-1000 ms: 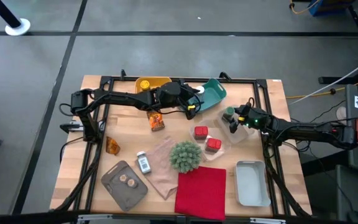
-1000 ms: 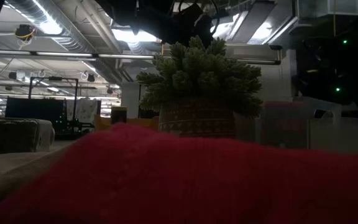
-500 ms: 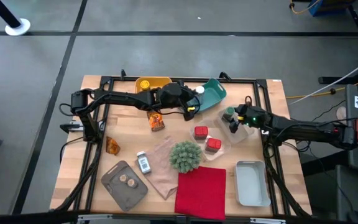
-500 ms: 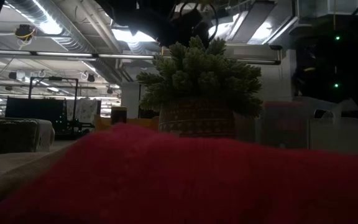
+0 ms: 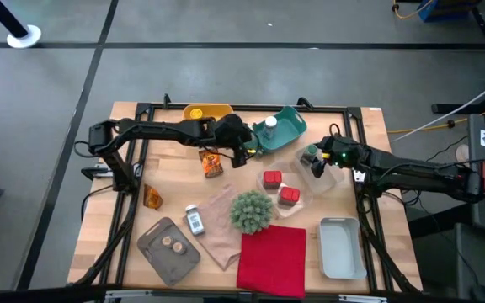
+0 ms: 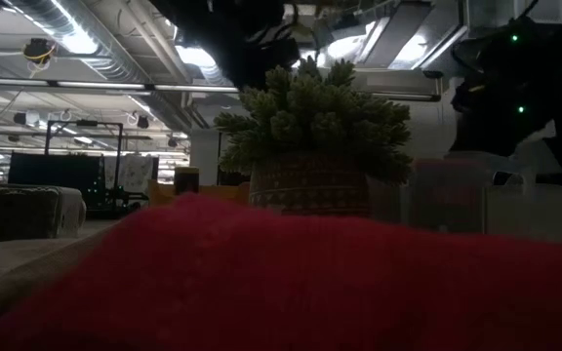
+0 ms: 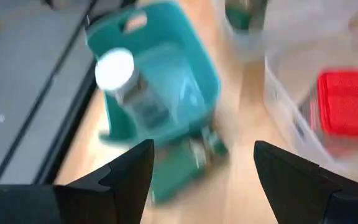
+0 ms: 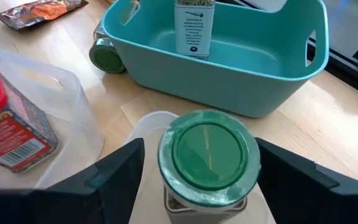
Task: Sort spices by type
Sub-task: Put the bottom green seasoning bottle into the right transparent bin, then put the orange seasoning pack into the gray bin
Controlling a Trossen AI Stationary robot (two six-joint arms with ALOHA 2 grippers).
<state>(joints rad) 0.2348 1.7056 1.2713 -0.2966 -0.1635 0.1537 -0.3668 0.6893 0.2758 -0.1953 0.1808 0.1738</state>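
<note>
Table (image 5: 175,177): pale wood planks, centre of the high view, edged by a dark metal frame.
Teal bin (image 5: 286,128): smooth plastic, rounded corners, handle slots; upper centre of the high view.
White-capped jar (image 5: 270,128): clear, labelled, 1 piece, upright inside the teal bin.
Green-lidded jar (image 8: 209,155): round flat green lid, clear body, standing in a clear plastic container just in front of the teal bin.
Small green jar (image 8: 106,56): lying on its side, touching the teal bin's outer wall.
Red tins (image 5: 280,187): 2, squarish with red lids, in a clear plastic tray (image 5: 314,181) right of centre.
Foil packets (image 5: 211,162): 1 orange-brown, crinkled, centre-left; another (image 5: 151,196) near the left edge of the table.
Labelled jar (image 5: 194,220): lying flat, lower left.
Brown discs (image 5: 173,244): 2, tiny, on a grey tray (image 5: 162,257), lower left.
Left gripper (image 5: 244,151): fingers spread wide, holding nothing, beside the teal bin.
Right gripper (image 8: 194,171): fingers wide apart on either side of the green-lidded jar, not touching it.
Plant ball (image 5: 250,210): spiky, green, centre.
Red cloth (image 5: 273,261): soft, square, lower centre.
White tray (image 5: 342,246): rectangular, lower right.
</note>
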